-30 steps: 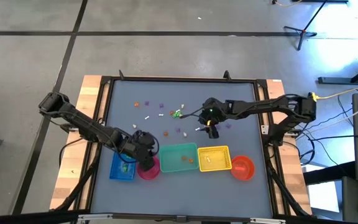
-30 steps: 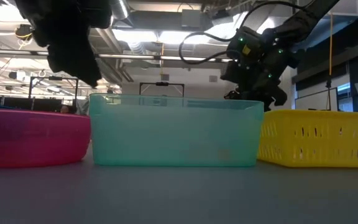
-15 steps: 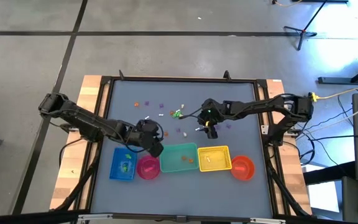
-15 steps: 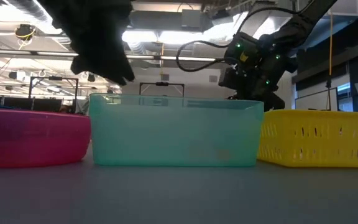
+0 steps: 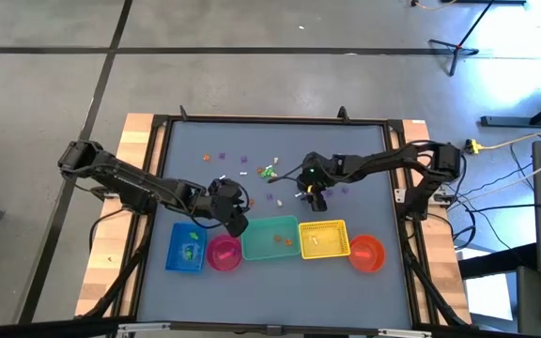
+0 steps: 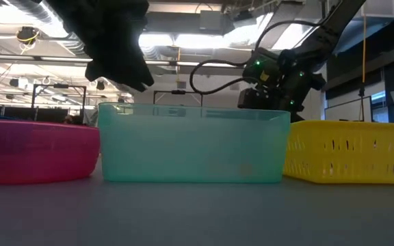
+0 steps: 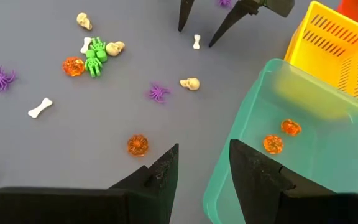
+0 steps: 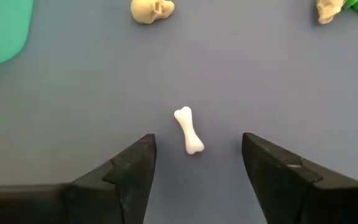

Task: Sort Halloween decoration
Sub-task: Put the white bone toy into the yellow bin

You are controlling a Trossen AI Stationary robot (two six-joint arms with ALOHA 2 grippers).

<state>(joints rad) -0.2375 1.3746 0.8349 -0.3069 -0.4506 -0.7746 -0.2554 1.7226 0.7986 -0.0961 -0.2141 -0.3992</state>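
A small white plastic bone (image 8: 189, 129) lies flat on the grey table top (image 5: 364, 150), midway between the spread fingers (image 8: 124, 168) of the right gripper (image 8: 194, 171), which stands wide open and holds nothing. Near it lie a cream skull (image 8: 151, 9), a purple spider (image 7: 158, 93), an orange pumpkin (image 7: 137, 145) and a green skeleton (image 7: 94, 59), all loose on the table. Two more orange pumpkins (image 7: 281, 135) sit inside the translucent teal plastic bin (image 7: 328, 149). The left gripper (image 7: 202, 171) hovers at that bin's rim, partly open and empty. The yellow slotted basket (image 5: 323, 238) stands just beside the teal bin, with the pink bowl (image 5: 224, 253) and the blue tray (image 5: 186, 250) on its other side, and the orange bowl (image 5: 367, 252) beyond the basket.
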